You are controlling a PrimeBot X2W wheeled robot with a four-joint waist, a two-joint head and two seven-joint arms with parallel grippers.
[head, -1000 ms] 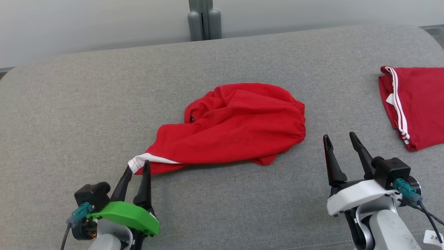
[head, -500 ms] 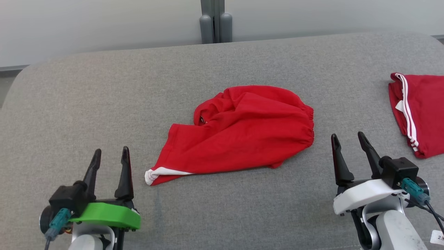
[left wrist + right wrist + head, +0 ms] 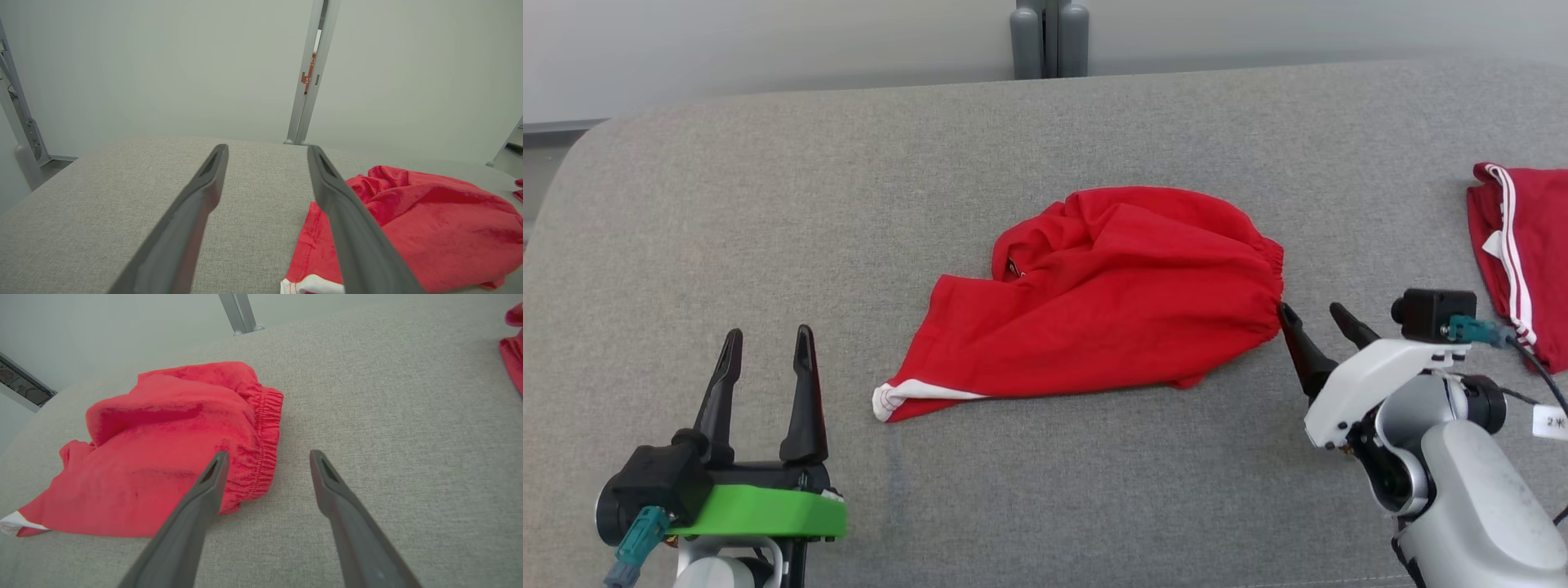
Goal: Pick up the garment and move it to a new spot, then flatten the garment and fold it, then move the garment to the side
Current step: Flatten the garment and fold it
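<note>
The grey padded bench (image 3: 768, 188) carries your red garment (image 3: 1111, 302), lying rumpled. Your left claw (image 3: 768, 333) and right claw (image 3: 1311, 310) stand spread, empty. Flattening, folding and setting aside look undone.

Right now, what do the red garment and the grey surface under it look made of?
Red garment: soft matte fabric, probably cotton-like knit; it creases loosely, and its waistband is gathered like elastic. Grey surface: matte woven upholstery cloth, judging by the flecked weave; rounded corners suggest padding beneath, though that isn't certain.
</note>
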